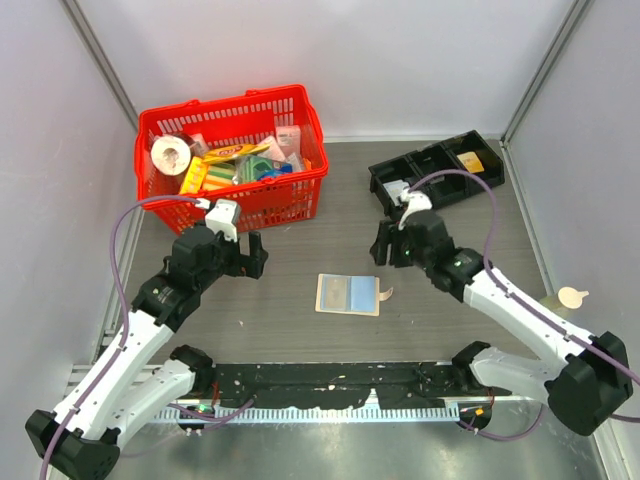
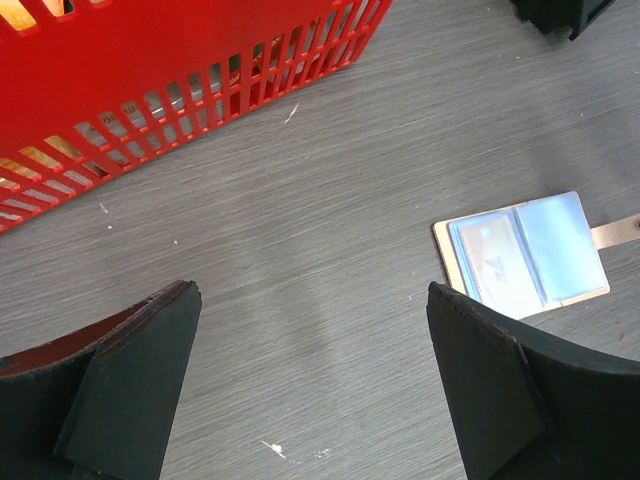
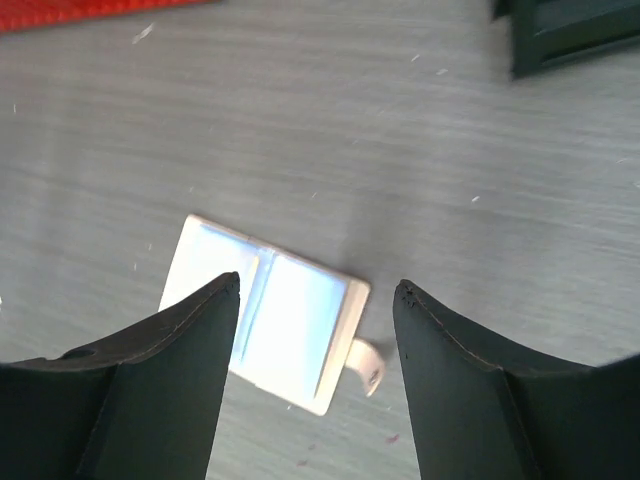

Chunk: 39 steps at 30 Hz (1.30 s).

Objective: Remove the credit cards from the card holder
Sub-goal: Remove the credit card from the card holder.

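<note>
our right gripper hangs just above the holder, jaws apart and empty. the holder lies open flat mid-table, between the arms. we judge that one card is already out: a yellow card sits in the tray. next we must pinch the remaining card's edge and slide it from its sleeve. the left wrist and top views show that card; glare hides it in the right wrist view. our left gripper is wide open, empty, near the basket.

A corner of the card holder is hidden behind a finger of the right gripper. The left wrist view's top edge cuts off the red basket and black tray.
</note>
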### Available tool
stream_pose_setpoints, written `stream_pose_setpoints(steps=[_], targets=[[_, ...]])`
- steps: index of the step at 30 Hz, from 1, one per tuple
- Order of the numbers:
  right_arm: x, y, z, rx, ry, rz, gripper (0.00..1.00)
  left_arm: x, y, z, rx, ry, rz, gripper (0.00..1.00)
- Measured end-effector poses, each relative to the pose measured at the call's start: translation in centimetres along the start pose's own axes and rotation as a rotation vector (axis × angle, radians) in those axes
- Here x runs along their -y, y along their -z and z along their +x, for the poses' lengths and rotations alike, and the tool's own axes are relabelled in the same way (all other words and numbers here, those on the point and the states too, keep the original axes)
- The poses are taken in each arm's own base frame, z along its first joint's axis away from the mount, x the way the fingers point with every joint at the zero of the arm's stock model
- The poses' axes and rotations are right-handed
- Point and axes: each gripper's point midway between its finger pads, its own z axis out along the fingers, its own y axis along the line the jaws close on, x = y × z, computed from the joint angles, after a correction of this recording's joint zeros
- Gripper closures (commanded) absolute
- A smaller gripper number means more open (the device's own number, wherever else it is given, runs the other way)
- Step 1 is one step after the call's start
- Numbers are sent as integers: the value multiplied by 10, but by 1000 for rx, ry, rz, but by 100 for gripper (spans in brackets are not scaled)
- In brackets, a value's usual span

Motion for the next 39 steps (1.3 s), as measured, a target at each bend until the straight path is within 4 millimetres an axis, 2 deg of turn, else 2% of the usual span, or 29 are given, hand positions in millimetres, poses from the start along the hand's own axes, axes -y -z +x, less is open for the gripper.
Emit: stream_pose_setpoints(steps=[6, 9, 12, 17, 20, 27, 39], targets=[[-59, 6, 50, -63, 158, -90, 32, 0, 0, -2, 6, 0, 1, 0], [-81, -1, 74, -97, 236, -117, 32, 0, 0, -2, 7, 0, 1, 0], [-89, -20, 105, -163, 312, -94, 33, 0, 0, -1, 6, 0, 1, 0], [-85, -43, 146, -260, 387, -53, 33, 0, -1, 0, 5, 0, 0, 0], [-91, -49, 153, -273, 407, -52, 33, 0, -2, 0, 2, 0, -1, 0], [-114, -56, 152, -259, 421, -89, 33, 0, -4, 2, -6, -1, -1, 0], [-105, -57, 165, -303, 450, -54, 35, 1, -6, 4, -19, -2, 5, 0]])
